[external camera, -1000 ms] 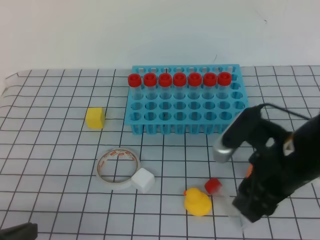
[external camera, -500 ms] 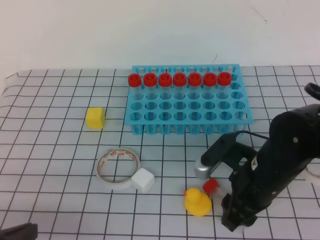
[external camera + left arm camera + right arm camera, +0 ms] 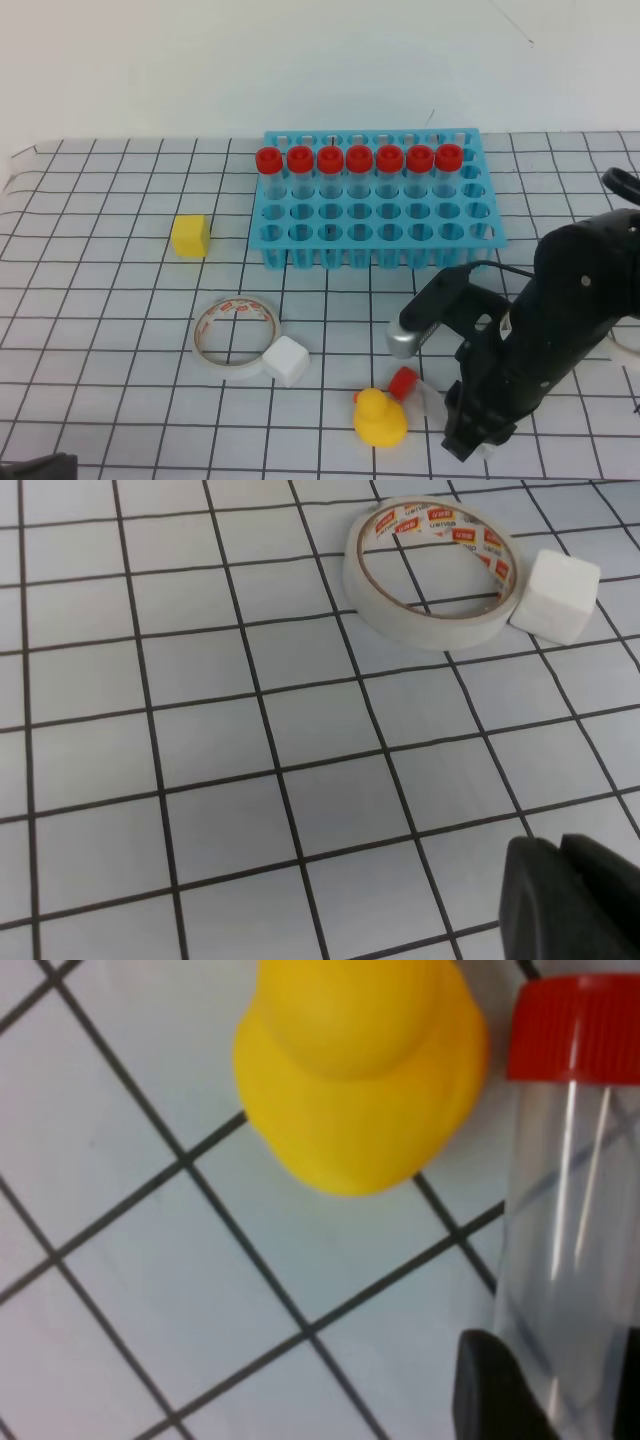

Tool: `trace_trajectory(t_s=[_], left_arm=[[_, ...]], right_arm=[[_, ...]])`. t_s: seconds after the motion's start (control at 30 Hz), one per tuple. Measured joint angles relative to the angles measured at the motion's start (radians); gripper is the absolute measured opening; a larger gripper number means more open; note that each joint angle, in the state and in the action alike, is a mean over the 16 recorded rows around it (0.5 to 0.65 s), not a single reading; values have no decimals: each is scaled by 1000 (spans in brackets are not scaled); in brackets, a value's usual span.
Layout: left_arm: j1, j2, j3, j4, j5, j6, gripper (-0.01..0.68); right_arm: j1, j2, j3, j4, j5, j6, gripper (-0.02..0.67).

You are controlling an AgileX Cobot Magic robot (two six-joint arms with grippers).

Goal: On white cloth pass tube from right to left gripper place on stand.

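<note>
The white cloth (image 3: 100, 300) with its black grid covers the whole table. Up beyond the right arm's fingers stands the blue stand (image 3: 375, 215), its back row holding seven red-capped tubes (image 3: 358, 160) upright. The right arm (image 3: 560, 320), black with a silver-grey box on it, is bent low over the near right of the cloth. Its fingers (image 3: 500, 1390) come down on either side of the lying tube (image 3: 415, 390), the clear body between them and the red cap pointing away from them; I cannot tell whether they press on it. The yellow duck (image 3: 380, 418) sits just beside the cap. Well left of those fingers lie a tape roll (image 3: 430, 575) and a white cube (image 3: 555, 595) touching it, and farther off a yellow cube (image 3: 190, 236). The left arm's fingers (image 3: 570, 900) are closed together, empty, above bare cloth.
</note>
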Motion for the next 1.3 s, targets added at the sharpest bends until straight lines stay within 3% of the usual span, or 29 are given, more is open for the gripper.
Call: trace_trajectory(t_s=[0.33,0.57,0.73,1.03,1.17,1.3], left_arm=[[0,0,-1,-86,-121,8,-1],[0,0,-30,-194,-255,90,-1],[0,0,-91,-256,-305,187,-1],[0,0,-230,-399,-257,348,20],[0,0,-267,-506,-219,415,93],[0,1,-282,-613,-188,485,205]], right_arm=[[0,3,-172,11,73,10,226],[0,-18,-315,199,49,-129,226],[8,-34,-351,500,-20,-391,226],[63,-44,-305,1125,-98,-1036,226],[100,-44,-280,1292,-95,-1251,226],[130,-43,-265,1370,-85,-1375,226]])
